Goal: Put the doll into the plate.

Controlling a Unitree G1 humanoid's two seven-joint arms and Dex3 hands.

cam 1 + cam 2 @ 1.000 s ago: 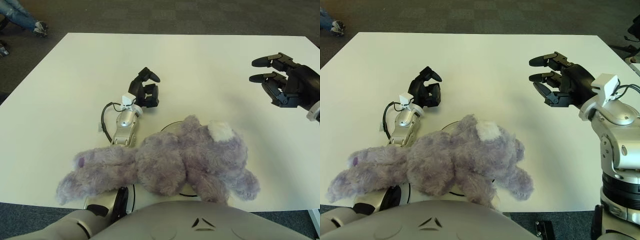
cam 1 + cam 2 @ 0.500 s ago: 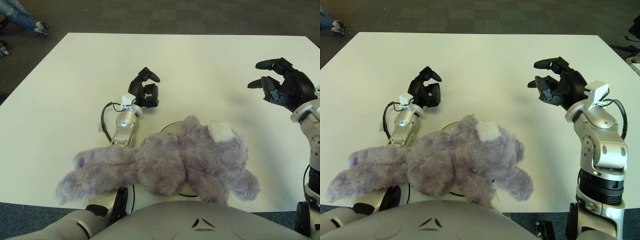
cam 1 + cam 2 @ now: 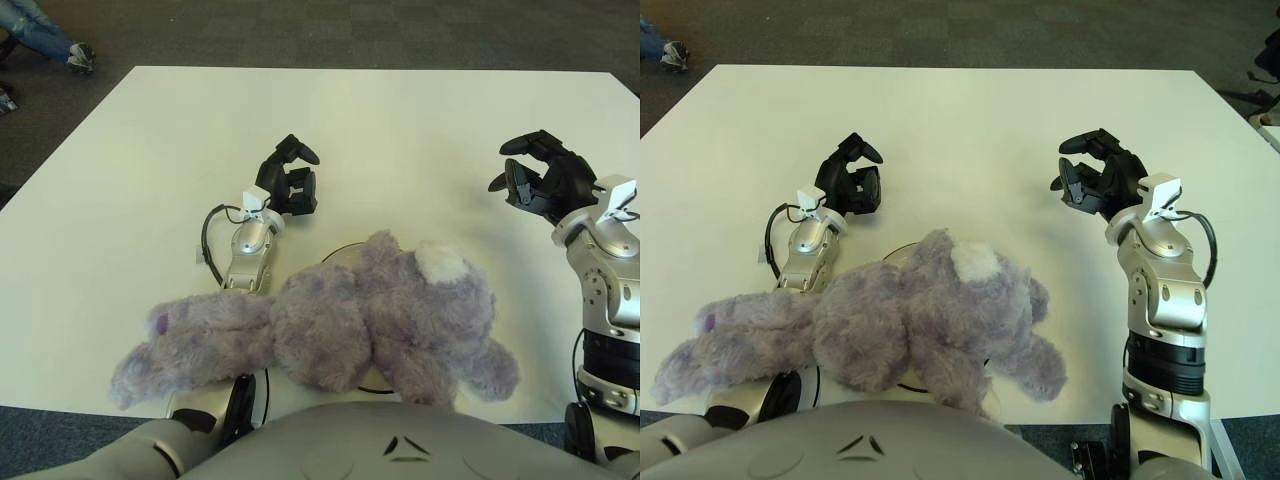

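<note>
Since a second ago the right hand (image 3: pixel 535 180) has drawn in toward the robot and its fingers have curled; the doll and the left hand have not shifted.

Left eye view: the purple plush doll (image 3: pixel 330 325) lies sprawled along the near edge of the white tabletop (image 3: pixel 150 150), covering most of the plate (image 3: pixel 338 255), of which only a thin arc of rim shows behind its back and another sliver under its near side. Two limbs of the doll reach out to the left, past the plate. The left hand (image 3: pixel 290 180) shows just behind the doll, fingers loosely bent and gripping nothing, its forearm running back toward the doll. The right hand is well to the right of the doll, fingers hooked inward around nothing.

Right eye view: the right hand (image 3: pixel 1095 180) shows over bare tabletop, its silver forearm upright beneath it; whether it touches the surface is hard to say. The left hand (image 3: pixel 853 185) is apart from the doll (image 3: pixel 880 325).
</note>
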